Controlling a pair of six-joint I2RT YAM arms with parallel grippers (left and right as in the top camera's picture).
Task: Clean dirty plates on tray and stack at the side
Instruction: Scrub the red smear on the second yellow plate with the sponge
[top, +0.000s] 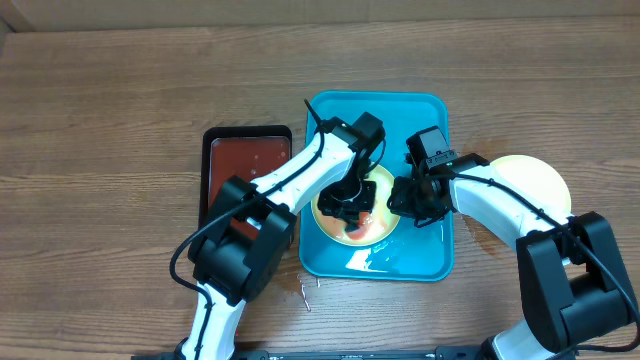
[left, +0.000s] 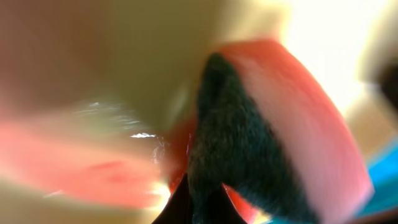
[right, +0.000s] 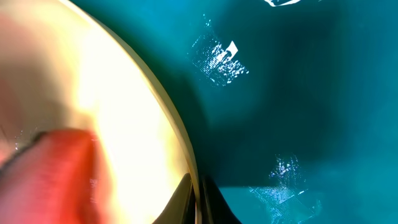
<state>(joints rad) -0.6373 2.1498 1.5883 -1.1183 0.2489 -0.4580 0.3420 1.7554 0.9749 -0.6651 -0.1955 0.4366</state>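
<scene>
A pale yellow-green plate with red-orange smears lies on the turquoise tray. My left gripper is over the plate, shut on a sponge with a pink body and a dark green scouring face. The sponge is pressed against the plate. The left jaws show at the bottom edge. My right gripper is shut on the plate's right rim. In the right wrist view its jaws pinch the rim of the plate above the tray floor. Another plate lies on the table, right of the tray.
A smaller black-rimmed dark red tray lies just left of the turquoise tray. A small thin wire-like bit lies on the wooden table near the tray's front left corner.
</scene>
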